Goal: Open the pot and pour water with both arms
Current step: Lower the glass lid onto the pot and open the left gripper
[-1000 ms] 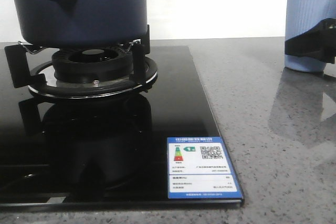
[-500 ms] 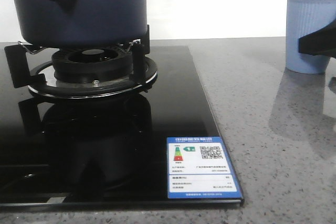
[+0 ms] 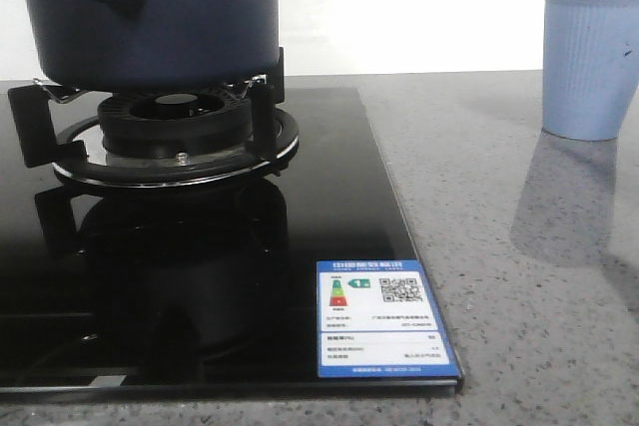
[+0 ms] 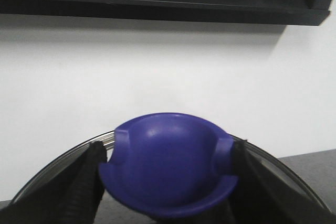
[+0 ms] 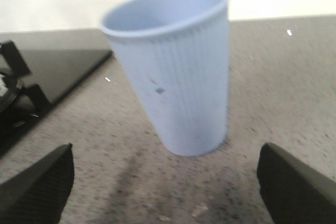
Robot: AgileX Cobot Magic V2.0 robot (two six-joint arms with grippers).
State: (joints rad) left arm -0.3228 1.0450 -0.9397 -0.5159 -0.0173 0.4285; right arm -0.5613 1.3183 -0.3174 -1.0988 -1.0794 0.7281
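Our left pincer (image 4: 167, 182) grips the glass lid's round blue knob (image 4: 168, 163). Our right pincer (image 5: 165, 182) gapes before the ribbed pale-blue cup (image 5: 173, 72); closing carelessly could topple it.

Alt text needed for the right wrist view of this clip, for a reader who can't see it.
A pale blue ribbed cup stands upright on a speckled grey countertop, centred ahead of the right gripper, whose two black fingertips sit wide apart at the lower corners. A corner of the black glass stove shows at one side.
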